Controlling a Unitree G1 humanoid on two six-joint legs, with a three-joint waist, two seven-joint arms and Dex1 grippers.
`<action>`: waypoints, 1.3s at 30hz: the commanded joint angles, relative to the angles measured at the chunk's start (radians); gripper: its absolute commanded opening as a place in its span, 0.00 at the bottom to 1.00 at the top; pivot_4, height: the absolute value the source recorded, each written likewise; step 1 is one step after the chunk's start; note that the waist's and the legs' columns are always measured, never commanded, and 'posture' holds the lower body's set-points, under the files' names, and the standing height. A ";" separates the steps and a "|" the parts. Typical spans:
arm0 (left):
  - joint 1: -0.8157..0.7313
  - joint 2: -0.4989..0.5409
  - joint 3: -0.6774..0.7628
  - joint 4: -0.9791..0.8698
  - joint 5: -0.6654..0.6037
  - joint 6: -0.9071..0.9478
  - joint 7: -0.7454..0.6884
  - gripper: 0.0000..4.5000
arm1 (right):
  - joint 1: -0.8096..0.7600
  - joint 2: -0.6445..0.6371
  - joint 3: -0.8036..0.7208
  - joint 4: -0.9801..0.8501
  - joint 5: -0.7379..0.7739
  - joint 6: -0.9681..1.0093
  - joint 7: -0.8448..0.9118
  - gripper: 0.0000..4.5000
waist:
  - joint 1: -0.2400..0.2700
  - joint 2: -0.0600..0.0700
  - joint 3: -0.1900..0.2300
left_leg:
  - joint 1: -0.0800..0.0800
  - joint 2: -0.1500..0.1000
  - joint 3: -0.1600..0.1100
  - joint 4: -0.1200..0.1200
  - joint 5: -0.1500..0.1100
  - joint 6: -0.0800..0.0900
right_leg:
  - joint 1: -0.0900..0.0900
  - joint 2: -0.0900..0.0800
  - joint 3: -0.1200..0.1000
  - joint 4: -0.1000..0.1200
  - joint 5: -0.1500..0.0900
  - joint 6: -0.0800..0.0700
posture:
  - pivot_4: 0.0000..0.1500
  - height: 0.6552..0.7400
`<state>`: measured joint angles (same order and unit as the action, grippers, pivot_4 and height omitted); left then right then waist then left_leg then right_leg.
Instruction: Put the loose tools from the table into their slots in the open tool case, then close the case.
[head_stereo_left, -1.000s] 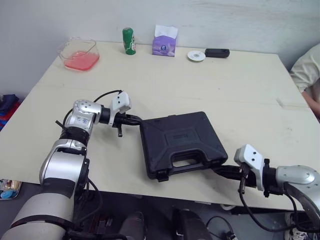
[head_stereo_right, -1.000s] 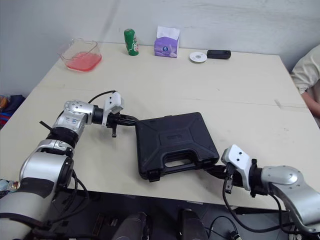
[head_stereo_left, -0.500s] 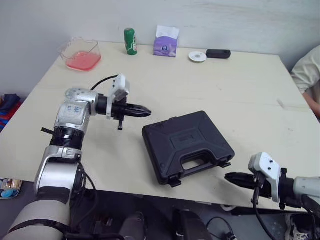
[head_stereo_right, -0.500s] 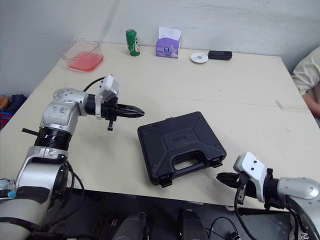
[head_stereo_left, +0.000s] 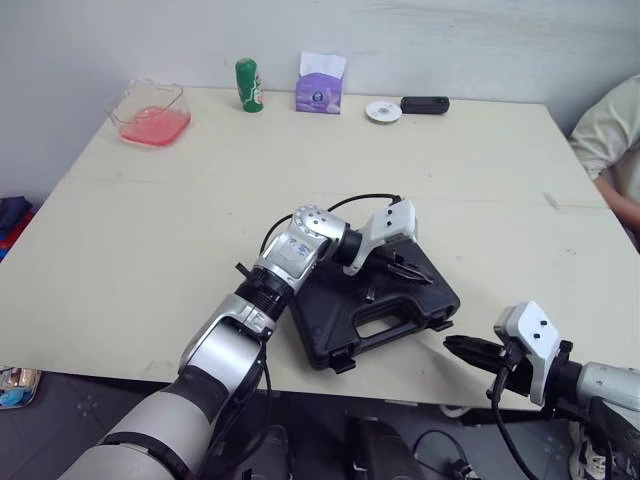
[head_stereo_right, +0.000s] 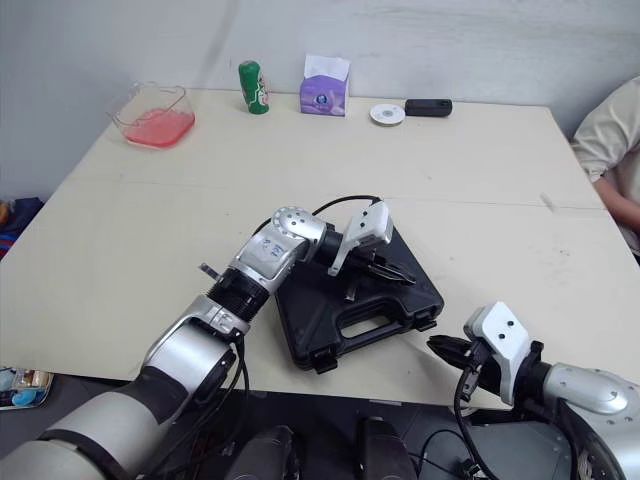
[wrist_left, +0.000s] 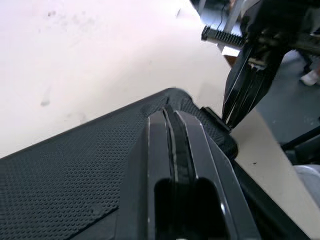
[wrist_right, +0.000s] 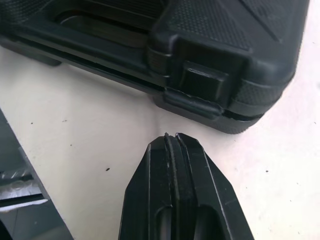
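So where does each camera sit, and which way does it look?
Head pair: on the head, looking down at the table and closed black case; both arms show.
Left wrist: along the left pincer over the case lid; right pincer beyond.
Right wrist: along the right pincer, facing the case's latch.
All share the case.

The closed tool case (head_stereo_left: 340, 315) hides its slots; the edge crops a person (head_stereo_left: 612, 140).

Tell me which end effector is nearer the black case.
Left. The left end effector, shut, is over the lid of the case; the right end effector sits off its front right corner, with bare table between them.
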<state>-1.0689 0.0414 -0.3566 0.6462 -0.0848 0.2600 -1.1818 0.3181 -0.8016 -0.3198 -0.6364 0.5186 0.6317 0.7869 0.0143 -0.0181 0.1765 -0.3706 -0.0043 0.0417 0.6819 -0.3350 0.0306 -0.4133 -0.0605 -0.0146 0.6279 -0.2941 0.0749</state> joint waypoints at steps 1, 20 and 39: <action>-0.024 -0.017 -0.024 0.018 0.028 -0.055 -0.018 0.01 | -0.008 0.009 -0.009 -0.044 0.017 0.005 -0.020 0.00 | 0.003 0.000 0.000 | 0.000 0.000 0.000 0.000 0.000 0.000 | 0.000 0.000 0.000 0.000 0.000 0.000 | 1.00 1.00; 0.019 0.047 -0.259 0.182 0.331 -0.428 0.041 0.01 | -0.115 0.009 0.042 -0.014 -0.003 0.021 -0.050 0.00 | 0.005 -0.009 -0.020 | 0.005 0.001 -0.002 0.000 -0.002 0.003 | 0.006 -0.002 0.000 -0.003 0.000 -0.001 | 1.00 1.00; 0.014 0.024 -0.213 0.190 0.295 -0.382 0.036 0.01 | -0.060 -0.103 0.006 0.017 0.077 0.123 -0.005 0.00 | 0.008 -0.013 -0.027 | 0.004 0.001 -0.003 -0.001 -0.003 0.004 | 0.007 -0.004 -0.001 -0.006 -0.001 -0.001 | 1.00 1.00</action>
<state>-1.0965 0.0516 -0.5192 0.7584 0.1402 -0.1740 -1.1256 0.2690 -0.8983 -0.3148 -0.6157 0.6058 0.7641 0.7883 0.0222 -0.0308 0.1497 -0.3669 -0.0036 0.0382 0.6805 -0.3382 0.0344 -0.4074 -0.0648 -0.0157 0.6217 -0.2948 0.0736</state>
